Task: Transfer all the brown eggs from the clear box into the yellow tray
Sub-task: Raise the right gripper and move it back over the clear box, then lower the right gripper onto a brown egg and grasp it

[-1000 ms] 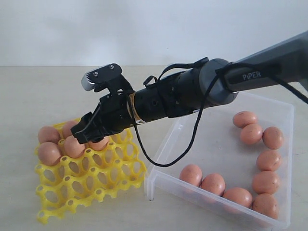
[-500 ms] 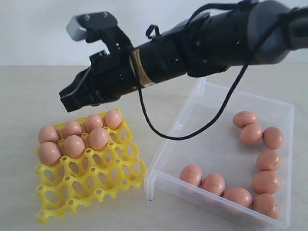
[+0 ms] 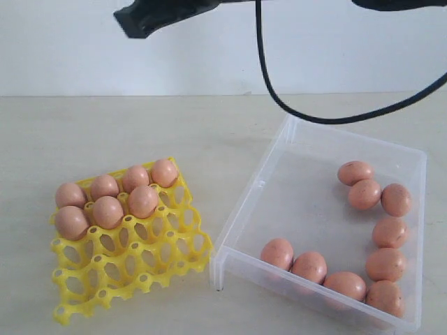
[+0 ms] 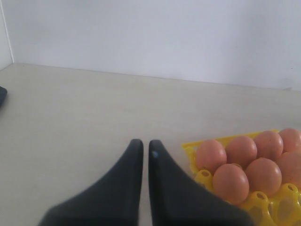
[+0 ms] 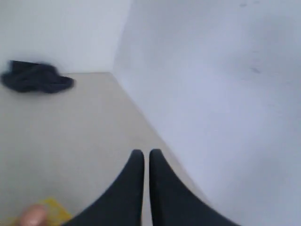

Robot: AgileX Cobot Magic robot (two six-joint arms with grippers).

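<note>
The brown eggs [image 3: 108,211] are in two places. Seven sit in the yellow tray [image 3: 89,273], filling cups in its two far rows, four behind and three in front, each standing with its long axis roughly upright. Nine more lie on their sides in the clear box [image 3: 307,209] just right of the tray, strung along its right wall and near wall, their long axes turned every which way. Tray and box both rest on the pale table [image 3: 105,132]. The right tool [image 3: 140,17] hangs high at the top edge of the exterior view, left of the middle, its fingers pressed together on nothing, and a black cable [image 3: 279,98] loops down below the arm. The left tool [image 4: 146,143], seen only from its own wrist, is likewise closed to a thin slit and empty, over the table beside the tray's egg-filled corner.
</note>
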